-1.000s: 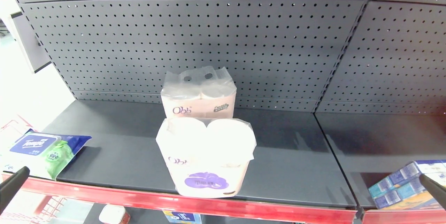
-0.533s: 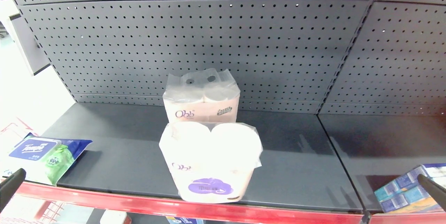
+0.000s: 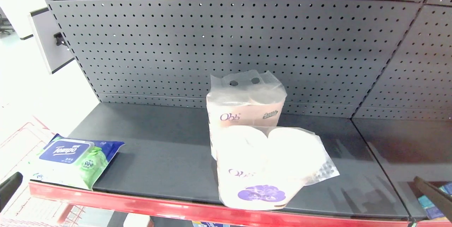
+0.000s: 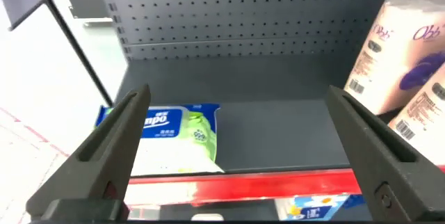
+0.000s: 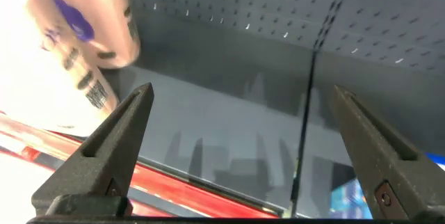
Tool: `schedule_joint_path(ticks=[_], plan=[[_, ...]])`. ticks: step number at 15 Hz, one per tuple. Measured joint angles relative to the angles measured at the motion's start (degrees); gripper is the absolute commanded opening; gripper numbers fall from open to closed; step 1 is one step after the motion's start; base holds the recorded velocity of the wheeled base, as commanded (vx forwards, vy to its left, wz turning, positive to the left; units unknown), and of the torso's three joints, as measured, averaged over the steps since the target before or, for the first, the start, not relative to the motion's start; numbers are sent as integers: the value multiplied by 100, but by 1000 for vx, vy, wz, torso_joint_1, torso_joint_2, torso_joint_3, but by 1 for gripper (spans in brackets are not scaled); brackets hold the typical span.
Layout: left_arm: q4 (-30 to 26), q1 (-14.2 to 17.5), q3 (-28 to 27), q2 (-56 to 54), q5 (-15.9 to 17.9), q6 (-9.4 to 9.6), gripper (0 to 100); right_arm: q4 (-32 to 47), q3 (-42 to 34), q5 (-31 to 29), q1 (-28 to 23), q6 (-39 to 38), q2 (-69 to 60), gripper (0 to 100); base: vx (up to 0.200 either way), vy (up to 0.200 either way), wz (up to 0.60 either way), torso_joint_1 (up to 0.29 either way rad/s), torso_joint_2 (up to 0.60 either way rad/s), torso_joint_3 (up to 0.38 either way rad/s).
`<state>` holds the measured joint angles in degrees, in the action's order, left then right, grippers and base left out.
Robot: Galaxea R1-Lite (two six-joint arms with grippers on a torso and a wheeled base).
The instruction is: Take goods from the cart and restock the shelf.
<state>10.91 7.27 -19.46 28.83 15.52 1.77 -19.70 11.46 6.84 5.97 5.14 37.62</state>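
Left pincer (image 4: 238,95), right pincer (image 5: 241,90) gaping | white film-wrapped toilet-roll pack (image 3: 263,167) sitting at grey shelf's (image 3: 159,149) front edge | likely light, squashy: pinch across sides

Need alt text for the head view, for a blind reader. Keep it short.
Two toilet-roll packs stand on a dark shelf: the front pack at its red edge, the back pack behind it, near the pegboard. A blue-and-green wipes pack lies flat at the shelf's left front corner.
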Motion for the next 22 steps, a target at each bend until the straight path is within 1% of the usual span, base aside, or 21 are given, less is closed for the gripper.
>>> schedule_joint_path(ticks=[3,5,8,10,11,15,19,22], plan=[[-2,-7,89,-72,322,0,100,27,-112,106,89,110,408,100,0,0,0,0,0,0],[-5,0,163,-118,445,-2,100,22,-132,196,223,110,789,100,0,0,0,0,0,0],[-2,0,183,-133,453,0,100,16,-124,369,511,76,1389,100,0,0,0,0,0,0],[-5,4,168,-129,467,0,100,16,-57,763,681,-129,1803,100,0,0,0,0,0,0],[-2,-2,162,-124,468,0,100,16,-28,818,717,-167,2000,100,0,0,0,0,0,0],[-11,0,194,-113,479,0,100,11,227,824,752,-187,2803,100,0,0,0,0,0,0],[-13,0,205,-129,471,-2,100,-17,764,675,769,-182,3711,100,0,0,0,0,0,0],[-13,1,205,-144,471,0,100,-24,1119,642,905,-197,4339,100,0,0,0,0,0,0]])
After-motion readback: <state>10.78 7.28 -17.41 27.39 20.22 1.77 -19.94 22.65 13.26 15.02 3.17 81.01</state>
